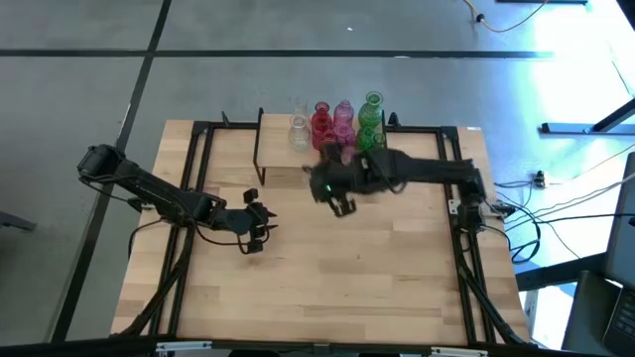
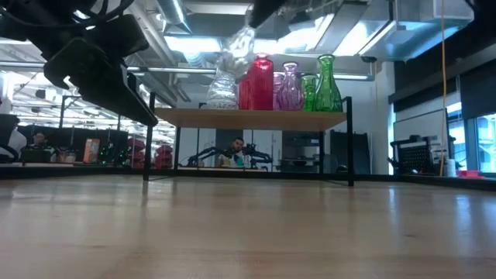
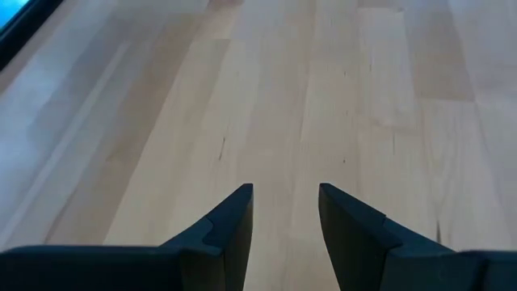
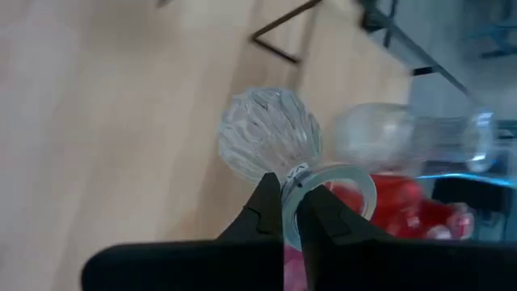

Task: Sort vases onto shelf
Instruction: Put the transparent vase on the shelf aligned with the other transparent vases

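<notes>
Right gripper is pinching the rim of a clear vase, fingers nearly together, hanging it over the shelf at its left end. The other vases are crowding the shelf from left of its middle to its right end, touching. Left gripper is hovering narrowly parted, holding nothing, over bare tabletop.

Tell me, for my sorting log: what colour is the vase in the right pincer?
Clear glass vase, its rim in the right pincer; right wrist view.
</notes>
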